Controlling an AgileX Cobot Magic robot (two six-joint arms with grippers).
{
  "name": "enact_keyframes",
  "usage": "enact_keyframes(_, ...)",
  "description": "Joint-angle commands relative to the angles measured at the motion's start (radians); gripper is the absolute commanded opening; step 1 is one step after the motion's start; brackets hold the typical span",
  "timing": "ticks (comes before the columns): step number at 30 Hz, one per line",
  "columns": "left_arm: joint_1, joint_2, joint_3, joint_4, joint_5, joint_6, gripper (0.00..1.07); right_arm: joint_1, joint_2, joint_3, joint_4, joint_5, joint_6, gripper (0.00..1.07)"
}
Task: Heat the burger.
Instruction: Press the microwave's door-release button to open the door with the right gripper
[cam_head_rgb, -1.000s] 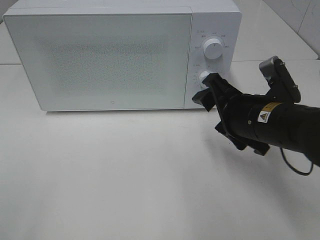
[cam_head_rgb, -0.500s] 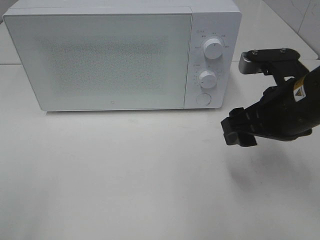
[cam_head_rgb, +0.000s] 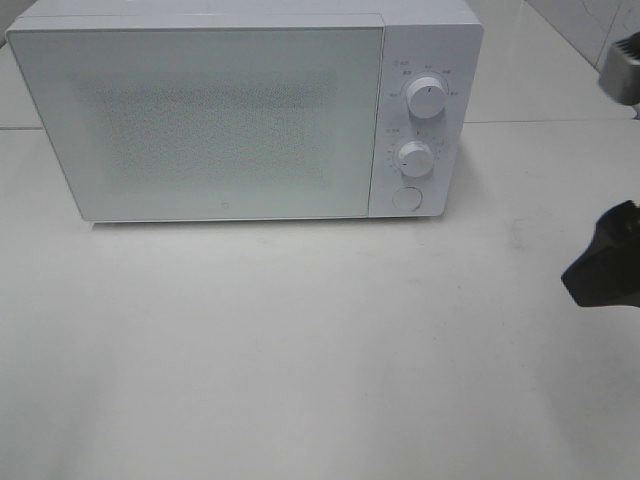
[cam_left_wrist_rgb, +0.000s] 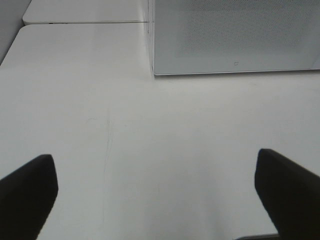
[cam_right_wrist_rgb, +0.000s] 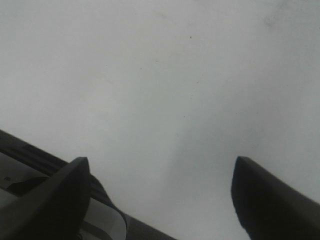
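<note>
White microwave (cam_head_rgb: 220, 120) sits at the far edge of the desk (cam_head_rgb: 300, 350), door shut flat, frosted front giving nothing away about what is inside. On its right-hand panel, upper knob (cam_head_rgb: 427, 97), lower knob (cam_head_rgb: 415, 158), and a round button (cam_head_rgb: 406, 198) below them. The burger: it shows in none of the views, so where it sits cannot be told. Over at the desk's right edge, the right gripper (cam_head_rgb: 605, 270) pokes in as a dark block, well clear of the microwave. From its wrist camera the right gripper (cam_right_wrist_rgb: 160, 165) has its fingers (cam_right_wrist_rgb: 60, 195) spread apart, nothing between them, only bare white desk underneath. The left gripper (cam_left_wrist_rgb: 155, 157) is released too, jaws wide, holding nothing, looking across open desk toward the microwave's front left corner (cam_left_wrist_rgb: 152, 74). A faint scuff line (cam_left_wrist_rgb: 107, 150) runs along the desk surface between its fingers.
</note>
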Motion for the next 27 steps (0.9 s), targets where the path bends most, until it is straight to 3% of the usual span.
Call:
enact_keyframes(1,0.002,-0.021,0.004,-0.007,-0.013,-0.001,1.00,-0.003,-0.142,-0.003,0.039,0.086,-0.051,0.76)
enact_keyframes(12,0.002,-0.021,0.004,-0.007,-0.013,-0.001,1.00,-0.009,-0.510,0.114,0.032,0.120,-0.043,0.76)
enact_keyframes(17,0.002,-0.021,0.004,-0.007,-0.013,-0.001,1.00,-0.067,-0.631,0.160,0.030,0.116,-0.030,0.76)
enact_keyframes(19,0.002,-0.021,0.004,-0.007,-0.013,-0.001,1.00,-0.137,-0.717,0.195,0.031,0.117,-0.030,0.76)
enact_keyframes(27,0.002,-0.021,0.004,-0.007,-0.013,-0.001,1.00,-0.206,-0.828,0.256,0.033,0.135,-0.015,0.76)
